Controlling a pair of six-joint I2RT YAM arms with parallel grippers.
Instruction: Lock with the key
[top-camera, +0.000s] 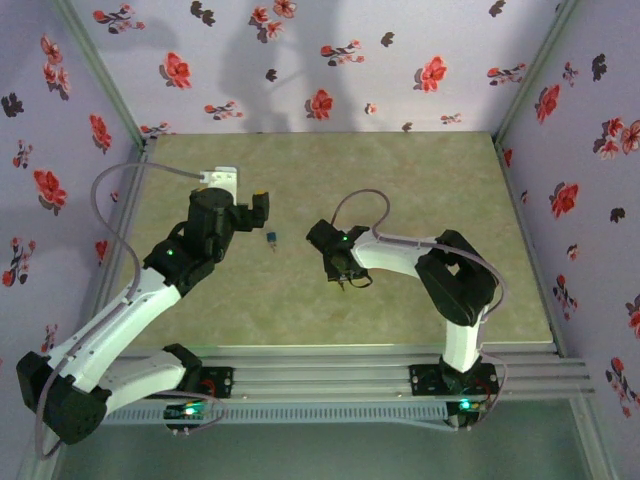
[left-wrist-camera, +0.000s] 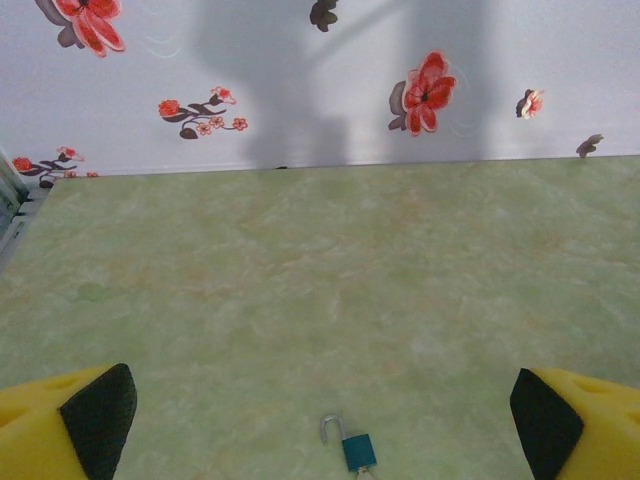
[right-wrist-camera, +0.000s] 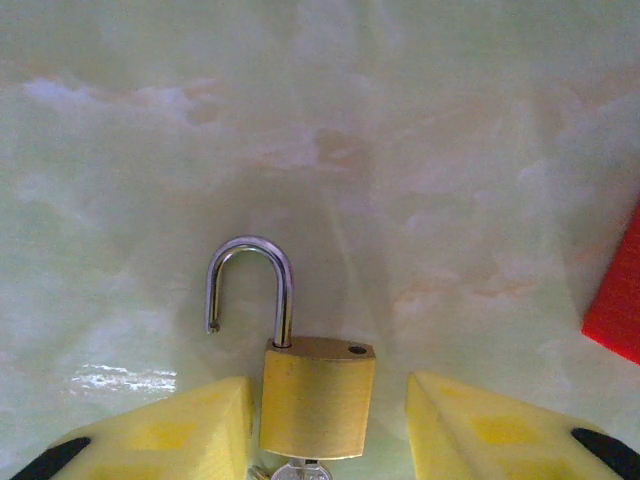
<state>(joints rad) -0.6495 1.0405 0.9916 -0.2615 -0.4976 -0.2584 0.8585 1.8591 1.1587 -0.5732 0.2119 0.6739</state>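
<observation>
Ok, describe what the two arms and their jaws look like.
Both the left arm and the right arm have white links and black joints. A pale cable loops over each. Small green lights glow on them. The jaws are yellow with black pads.

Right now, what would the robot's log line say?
right gripper closing, straddling brass padlock | shackle open | left gripper open, teal padlock ahead
</observation>
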